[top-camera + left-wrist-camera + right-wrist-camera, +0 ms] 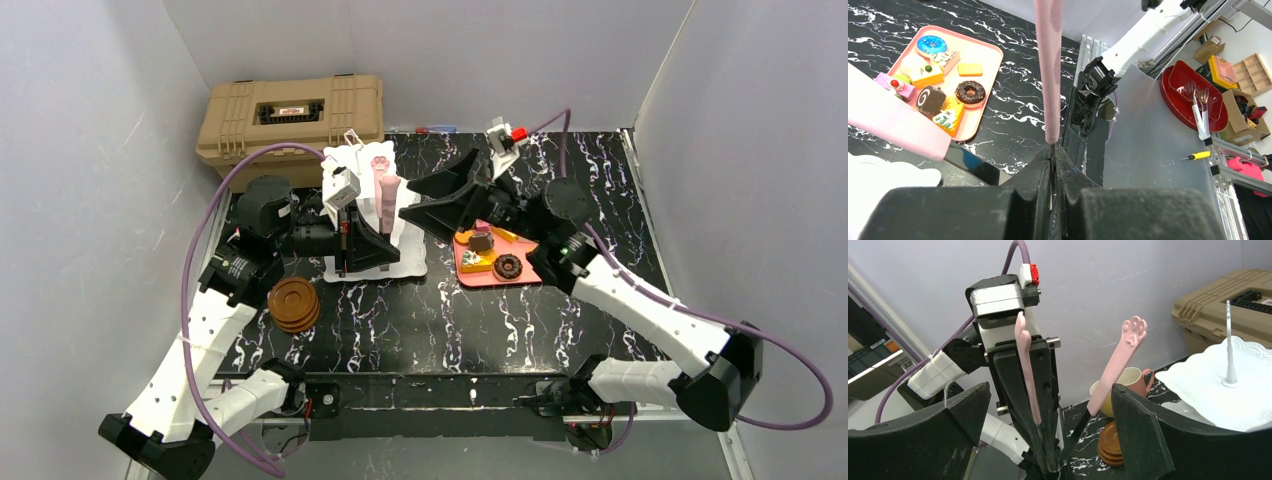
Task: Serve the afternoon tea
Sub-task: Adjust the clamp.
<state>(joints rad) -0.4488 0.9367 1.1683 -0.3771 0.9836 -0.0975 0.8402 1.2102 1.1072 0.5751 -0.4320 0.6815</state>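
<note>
Your left end effector [1053,152] is pinching fully shut on the joined end of the pink cat-paw tongs [1118,365], and their two arms are splaying upward. Your right end effector [410,200] is standing wide open just beside them, gripping nothing. The white tiered stand [408,258] is sitting on the bench [450,320] at the left arm. The toy pastries [930,97] are lying on the pink tray [993,55]. The cups [1128,380] are standing near the stacked saucers [295,305].
</note>
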